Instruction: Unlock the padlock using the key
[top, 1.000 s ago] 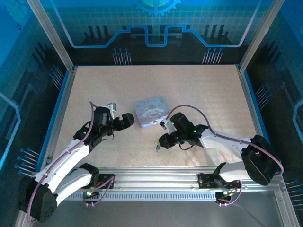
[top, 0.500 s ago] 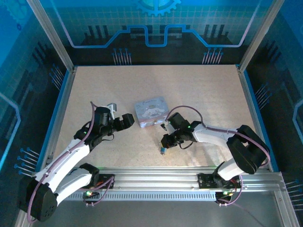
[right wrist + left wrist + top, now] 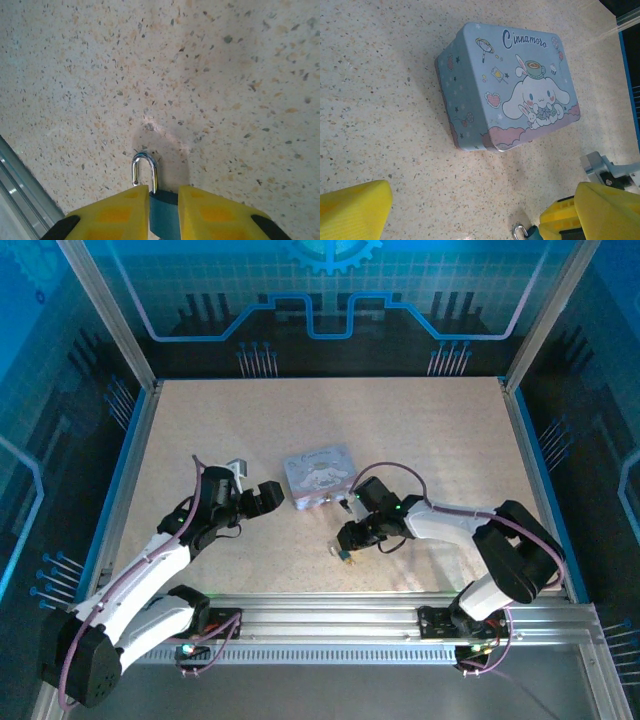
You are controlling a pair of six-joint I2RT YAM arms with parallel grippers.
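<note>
The right gripper is opening around the padlock. Its yellow fingers are parting around the blue body, and the silver loop sticks out past the tips toward the speckled table. I cannot tell if the loop touches it. Bare table lies all round, and the metal rail is near. The cartoon tin box sits just beyond the gripper, far and left. The right arm reaches left from its base, bent, with its wrist low. The left gripper is spread wide with nothing in it and points at the tin from the left. The left arm leans in from the near left corner.
</note>
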